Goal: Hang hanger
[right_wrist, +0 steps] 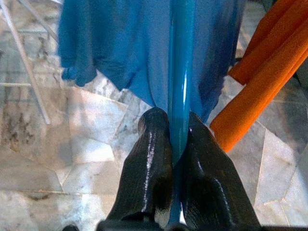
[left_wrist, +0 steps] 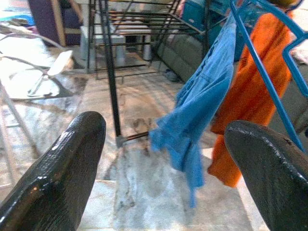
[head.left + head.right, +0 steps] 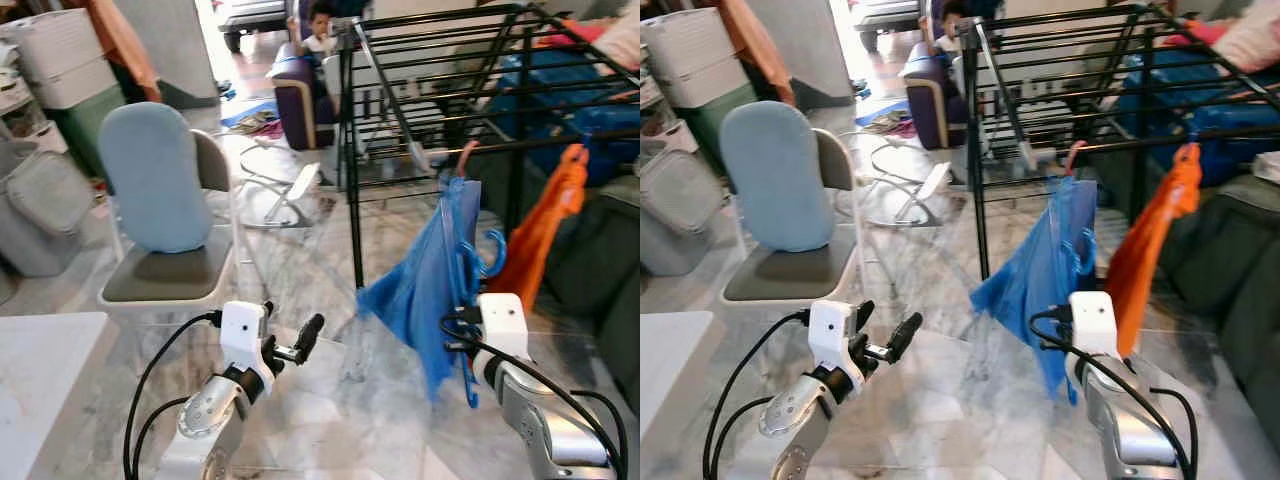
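Note:
My right gripper (image 1: 175,119) is shut on the thin bar of a blue plastic hanger (image 1: 179,67), held upright in front of me on the right. A blue garment (image 3: 420,285) hangs on its own pink hanger from a lower rail of the black drying rack (image 3: 350,150). An orange garment (image 3: 545,225) hangs from the rack just right of it. My left gripper (image 3: 290,322) is open and holds nothing, low and to the left of the blue garment (image 2: 192,115).
A chair with a light blue backrest (image 3: 150,180) stands to the left of the rack. A white table corner (image 3: 40,370) is at the near left. A dark sofa (image 3: 600,270) is at the right. Storage boxes (image 3: 60,55) and a seated person (image 3: 318,30) are farther back.

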`<state>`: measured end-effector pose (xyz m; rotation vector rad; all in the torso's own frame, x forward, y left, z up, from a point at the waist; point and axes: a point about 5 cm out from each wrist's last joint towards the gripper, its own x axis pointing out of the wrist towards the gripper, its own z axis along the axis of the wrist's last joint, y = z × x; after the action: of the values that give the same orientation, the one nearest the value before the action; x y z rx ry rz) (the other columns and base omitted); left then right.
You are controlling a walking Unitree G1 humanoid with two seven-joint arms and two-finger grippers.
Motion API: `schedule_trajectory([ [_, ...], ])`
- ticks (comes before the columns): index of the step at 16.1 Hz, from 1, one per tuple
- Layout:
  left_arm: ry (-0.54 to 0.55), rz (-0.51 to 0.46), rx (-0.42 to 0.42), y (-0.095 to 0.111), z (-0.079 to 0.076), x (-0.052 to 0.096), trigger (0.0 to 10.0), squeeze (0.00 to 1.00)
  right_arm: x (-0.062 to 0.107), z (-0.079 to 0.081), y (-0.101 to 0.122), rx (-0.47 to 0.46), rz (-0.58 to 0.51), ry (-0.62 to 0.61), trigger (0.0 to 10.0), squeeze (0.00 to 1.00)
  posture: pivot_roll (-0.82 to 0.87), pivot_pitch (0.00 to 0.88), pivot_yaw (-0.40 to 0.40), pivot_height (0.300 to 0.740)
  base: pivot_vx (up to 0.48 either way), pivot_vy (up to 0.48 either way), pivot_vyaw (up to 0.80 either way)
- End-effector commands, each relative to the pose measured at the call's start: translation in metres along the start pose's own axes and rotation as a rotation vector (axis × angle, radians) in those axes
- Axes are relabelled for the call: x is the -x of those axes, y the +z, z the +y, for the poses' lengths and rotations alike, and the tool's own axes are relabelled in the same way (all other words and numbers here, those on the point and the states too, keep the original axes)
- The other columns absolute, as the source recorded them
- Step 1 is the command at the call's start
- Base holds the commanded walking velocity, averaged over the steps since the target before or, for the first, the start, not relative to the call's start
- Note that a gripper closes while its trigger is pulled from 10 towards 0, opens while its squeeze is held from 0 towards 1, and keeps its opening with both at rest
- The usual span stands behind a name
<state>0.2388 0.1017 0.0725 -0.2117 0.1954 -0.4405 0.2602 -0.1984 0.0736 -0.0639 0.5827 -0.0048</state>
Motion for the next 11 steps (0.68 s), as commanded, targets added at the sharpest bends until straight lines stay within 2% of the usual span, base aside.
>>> schedule_trajectory([
  [1,0.012,0.007,-0.015,-0.001,0.004,0.0,10.0,0.0,0.001,0.006,0.014,0.018,-0.059,0.015,10.0,0.0,-0.17,0.0,0.088,0.74,0.0,0.0,0.0],
  [4,0.008,0.009,-0.021,-0.001,0.003,0.0,10.0,0.0,0.001,0.005,0.009,0.011,-0.047,0.006,10.0,0.0,-0.17,0.0,0.091,0.74,0.0,0.0,0.0],
  [8,0.008,0.002,-0.019,0.0,0.003,0.0,10.0,0.0,0.005,-0.004,0.022,-0.009,-0.162,-0.062,10.0,0.0,-0.17,0.0,0.091,0.74,0.0,0.0,0.0],
  [11,0.009,0.007,-0.033,0.0,0.004,0.001,10.0,0.0,0.003,-0.011,0.018,-0.043,-0.136,-0.108,10.0,0.0,-0.17,0.0,0.092,0.74,0.0,0.0,0.0],
])
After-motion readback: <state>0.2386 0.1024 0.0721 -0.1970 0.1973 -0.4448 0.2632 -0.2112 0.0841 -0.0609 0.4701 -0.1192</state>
